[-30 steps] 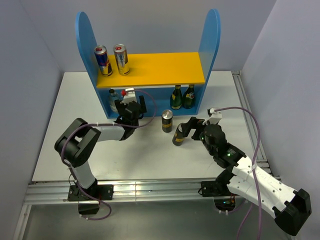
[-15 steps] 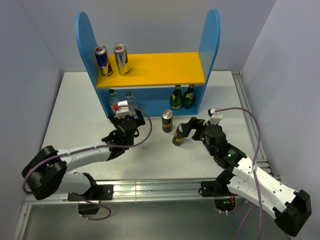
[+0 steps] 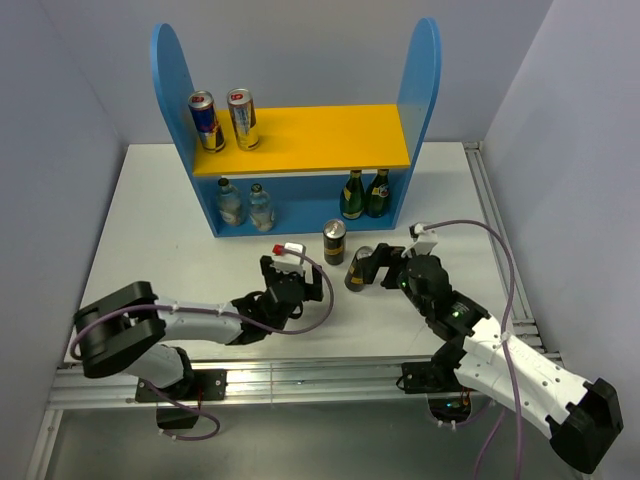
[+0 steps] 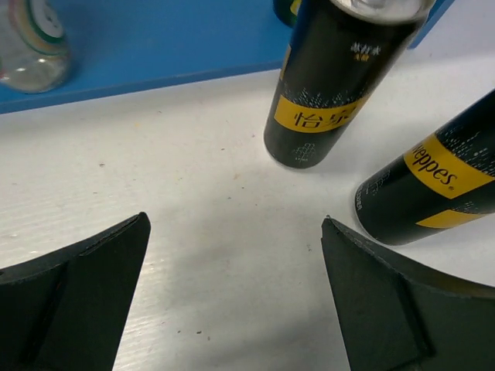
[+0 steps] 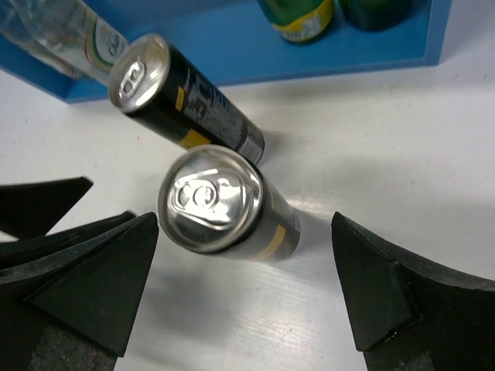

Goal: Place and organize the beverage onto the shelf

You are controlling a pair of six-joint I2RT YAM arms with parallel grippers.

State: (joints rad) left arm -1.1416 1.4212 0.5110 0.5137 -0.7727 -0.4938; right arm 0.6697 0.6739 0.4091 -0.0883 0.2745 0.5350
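the right claw (image 5: 244, 263) is spread open and grips nothing; one black-and-gold can (image 5: 220, 205) is seen between its fingers. a second can (image 5: 186, 100) stands just beyond, with the shelf (image 5: 232, 42) further ahead. the left claw (image 4: 232, 286) is open and empty, both cans just ahead. if the right claw is closed off-centre, the near can could be tipped into its neighbour.

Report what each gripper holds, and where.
Nothing is held. Left gripper and right gripper are open; a black-and-gold metal can sits untouched inside the right one.
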